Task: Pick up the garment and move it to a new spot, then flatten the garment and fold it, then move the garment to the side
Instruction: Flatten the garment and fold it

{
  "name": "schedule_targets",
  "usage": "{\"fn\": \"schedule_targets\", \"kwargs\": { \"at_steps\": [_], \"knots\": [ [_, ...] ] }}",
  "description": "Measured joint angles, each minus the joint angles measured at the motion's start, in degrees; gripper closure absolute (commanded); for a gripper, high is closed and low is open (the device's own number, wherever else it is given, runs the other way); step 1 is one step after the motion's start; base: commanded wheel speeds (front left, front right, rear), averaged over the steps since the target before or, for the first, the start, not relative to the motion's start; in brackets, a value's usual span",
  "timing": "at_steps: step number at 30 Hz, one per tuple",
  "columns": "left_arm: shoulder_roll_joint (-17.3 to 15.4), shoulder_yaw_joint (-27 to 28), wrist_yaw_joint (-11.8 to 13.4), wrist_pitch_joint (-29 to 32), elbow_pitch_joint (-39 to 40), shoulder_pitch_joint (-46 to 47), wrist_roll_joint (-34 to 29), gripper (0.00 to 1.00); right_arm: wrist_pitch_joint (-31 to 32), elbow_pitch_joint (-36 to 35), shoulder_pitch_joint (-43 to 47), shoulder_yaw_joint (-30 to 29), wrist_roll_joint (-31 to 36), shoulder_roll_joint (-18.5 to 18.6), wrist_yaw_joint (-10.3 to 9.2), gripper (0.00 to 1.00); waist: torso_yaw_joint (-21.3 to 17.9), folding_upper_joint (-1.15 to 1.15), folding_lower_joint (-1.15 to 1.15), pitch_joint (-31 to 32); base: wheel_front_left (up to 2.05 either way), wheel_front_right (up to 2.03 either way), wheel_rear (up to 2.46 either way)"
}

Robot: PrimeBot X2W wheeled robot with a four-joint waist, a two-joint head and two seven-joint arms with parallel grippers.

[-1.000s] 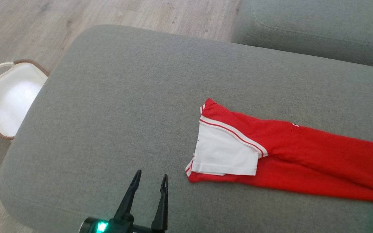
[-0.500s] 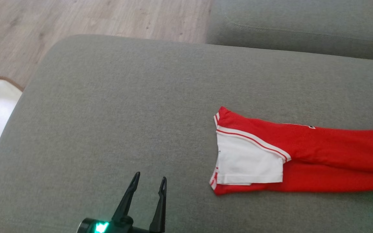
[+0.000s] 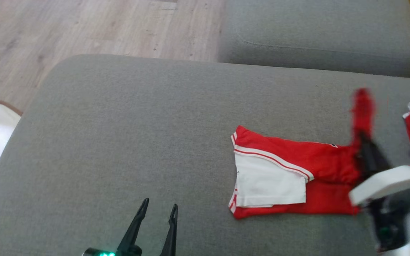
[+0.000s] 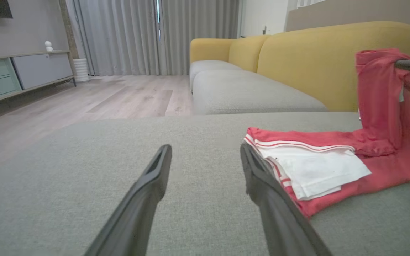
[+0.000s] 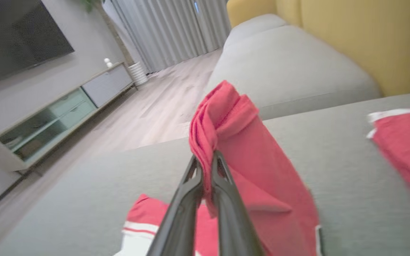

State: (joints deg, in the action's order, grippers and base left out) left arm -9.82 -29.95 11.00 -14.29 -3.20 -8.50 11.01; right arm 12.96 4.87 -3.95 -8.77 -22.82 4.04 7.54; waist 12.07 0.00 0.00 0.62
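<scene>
Head view. Red knit garment with white panel and striped trim [image 3: 297,167] lies right of centre on the broad grey fabric seat cushion [image 3: 137,135]. Its white end is flat; its right end is pulled up off the cushion. Right gripper [image 3: 361,137], blurred, is pinched on that raised red cloth. Another red piece with a white edge sits at the right margin; cannot tell whether it joins the rest. Left gripper [image 3: 159,203] sits low at the bottom edge, its 2 dark fingers spread wide, holding nothing, well apart from the garment. White basket with brown rim [image 3: 2,104] on the pale wood floor [image 3: 84,28], left of the cushion.

Left wrist view. Left gripper fingers wide apart just above the cushion. The garment's striped edge is just beside the right-hand finger; cannot tell if they touch. A red fold hangs from a dark finger entering at the right edge, with the yellow sofa backrest [image 4: 315,60] behind.

Right wrist view. Right gripper clamped tight on a bunched red fold, with cloth draping down to the cushion below.
</scene>
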Motion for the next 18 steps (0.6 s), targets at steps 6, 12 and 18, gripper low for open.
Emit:
{"fn": "schedule_targets", "kwargs": {
  "at_steps": [6, 12, 18],
  "knots": [
    [1.99, 1.33, -1.31, 0.00, -0.32, -0.06, 0.11, 0.00, 0.82, -0.71, 1.52, 13.48, -5.70, -1.31, -0.01, 1.00, 2.77, 0.00, 0.00, -0.28, 0.00, 0.00, 0.00],
    [2.50, 2.27, -2.27, 0.00, -0.35, -0.07, -0.43, 0.00, -1.40, 4.36, 1.52, 22.97, -9.47, -1.31, -0.01, 1.00, 5.05, 0.00, 0.00, -1.19, 0.00, 0.00, 0.00],
    [3.31, 3.07, -2.79, 0.00, -0.44, -0.07, -0.51, 0.00, -3.36, 7.15, 1.45, 25.41, -10.11, -1.29, -0.01, 0.00, 5.39, 0.00, 0.00, -1.41, 0.00, 0.00, 0.00]
  ]
}}
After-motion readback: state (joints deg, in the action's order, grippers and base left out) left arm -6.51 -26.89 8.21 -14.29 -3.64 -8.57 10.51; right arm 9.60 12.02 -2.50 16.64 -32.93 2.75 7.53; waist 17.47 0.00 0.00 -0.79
